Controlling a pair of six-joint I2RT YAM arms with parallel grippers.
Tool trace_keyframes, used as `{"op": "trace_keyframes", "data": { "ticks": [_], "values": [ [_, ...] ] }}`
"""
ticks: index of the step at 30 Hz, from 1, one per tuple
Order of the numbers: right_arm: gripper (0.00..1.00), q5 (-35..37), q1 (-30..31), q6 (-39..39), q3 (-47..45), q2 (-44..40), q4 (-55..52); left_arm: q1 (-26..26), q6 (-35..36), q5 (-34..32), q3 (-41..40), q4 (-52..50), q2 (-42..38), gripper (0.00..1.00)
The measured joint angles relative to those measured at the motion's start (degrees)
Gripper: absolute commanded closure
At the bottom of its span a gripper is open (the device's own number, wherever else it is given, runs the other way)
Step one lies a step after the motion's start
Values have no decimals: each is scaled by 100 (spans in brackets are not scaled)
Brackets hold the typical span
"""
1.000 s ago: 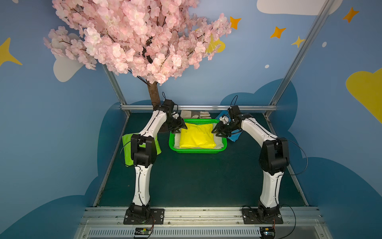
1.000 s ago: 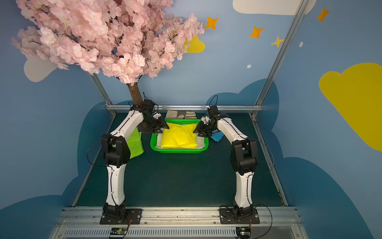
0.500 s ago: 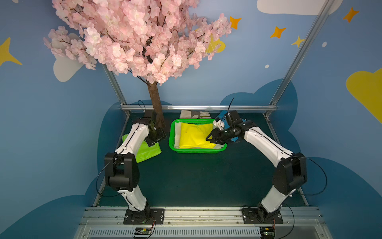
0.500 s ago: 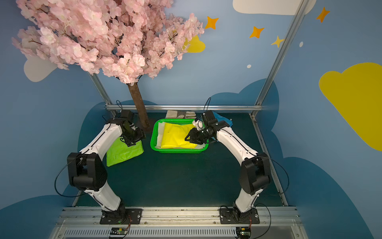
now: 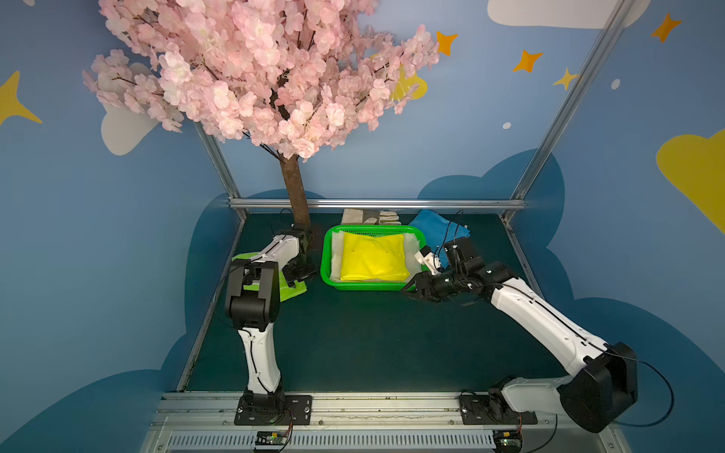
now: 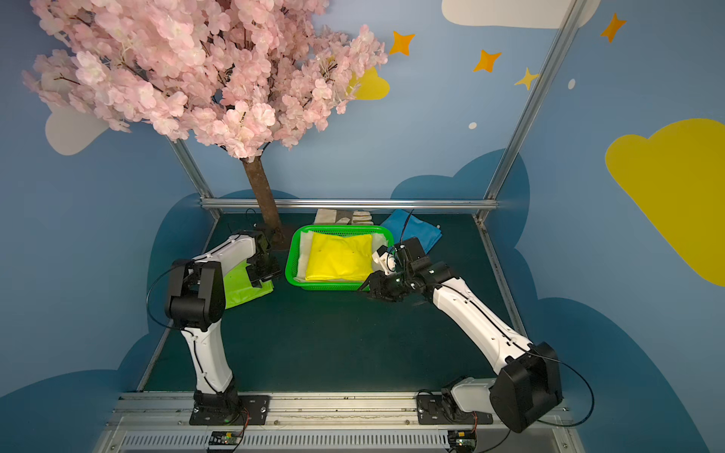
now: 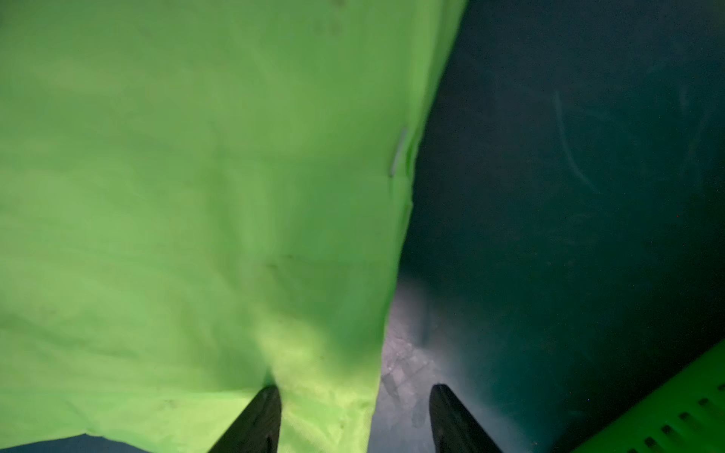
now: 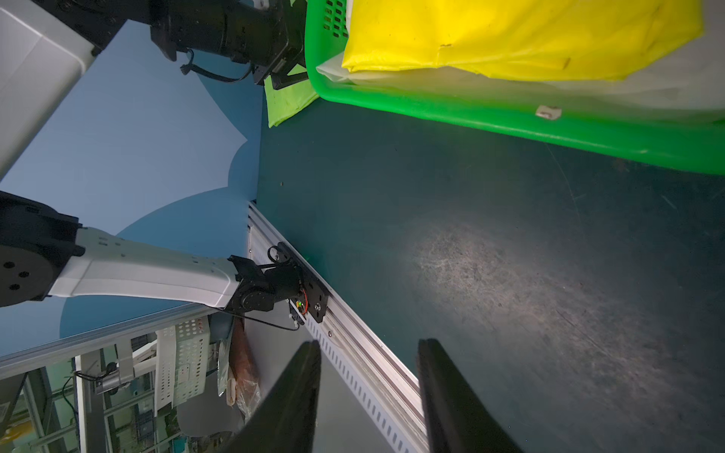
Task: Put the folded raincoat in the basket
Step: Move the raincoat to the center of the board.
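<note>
The yellow raincoat (image 5: 372, 257) is lying folded flat inside the basket (image 5: 368, 287), resting on a pale translucent sheet (image 5: 337, 255) that is covering the bottom, so that piece of the job is looking done. A second folded piece, the lime-green raincoat (image 5: 292, 292), is lying outside on the table (image 5: 353, 333), near the basket's wall on the left arm's side; it is this one that the left gripper (image 7: 353, 388) is addressing. In the left wrist view its jaws are standing spread and straddling the green fabric's edge, one finger at the cloth and the other over bare table, probably because a thin folded sheet is easiest to take by pinching across an edge; nothing is being pinched yet. The right gripper (image 8: 368, 343) is hanging just off the basket's near corner on its own side, jaws apart and empty; it is probably keeping clear of the basket's mouth while being near enough to steady the rim. A pair of gloves (image 5: 368, 217) and a blue folded cloth (image 5: 435, 227) are lying toward the back, apart from the work. The next move is calling for lowering and closing on that green edge without dragging the fold open.
</note>
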Motion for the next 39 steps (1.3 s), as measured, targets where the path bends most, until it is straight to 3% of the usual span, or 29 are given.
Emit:
{"op": "trace_keyframes", "data": {
  "ticks": [6,12,19,27,30,35,39],
  "values": [
    [56,-24,2,-9,-85,0,-13,-149,-90,-345,-168,-157,-4,97],
    [56,-26,2,-118,-101,-7,-111,-125,-26,-358,-562,-212,-289,98],
    [56,26,0,-315,-323,-232,-269,-483,-118,227,-2177,-205,-1917,97],
    [57,48,2,-293,-1040,-627,-264,-2157,-927,942,-4063,2,-3998,97],
    [57,59,2,-162,-1388,-911,-212,-2920,-1381,1121,-4487,153,-4422,97],
    [55,68,9,83,-1786,-1211,-4,-4188,-2135,1178,-4409,525,-4295,97],
    [50,118,13,256,-2020,-1255,221,-4889,-2433,1207,-3515,804,-3248,97]
  ]
}}
